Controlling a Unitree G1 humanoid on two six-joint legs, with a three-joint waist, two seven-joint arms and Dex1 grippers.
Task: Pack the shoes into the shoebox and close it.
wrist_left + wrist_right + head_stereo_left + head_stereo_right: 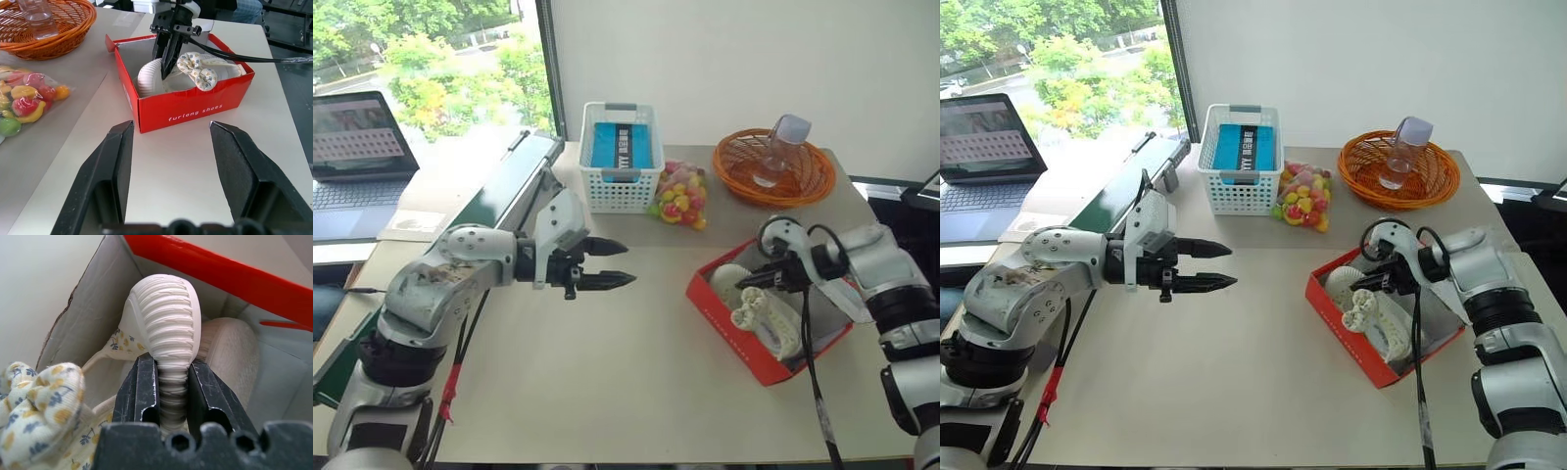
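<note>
**Second shoe pinched by the sole, inside the box**

Your right end effector (1363,285) is clamped on a shoe (166,323) by its ribbed sole, edge-on, holding it inside the red shoebox (190,111) at the right of the desk (607,392). The other shoe (227,350) already lies in there. These look light and rubbery, so the sole edge is a fair hold; expect some flex. Your left end effector (607,262) hangs open mid-desk, gripping nothing. The lid isn't closed yet.
</note>
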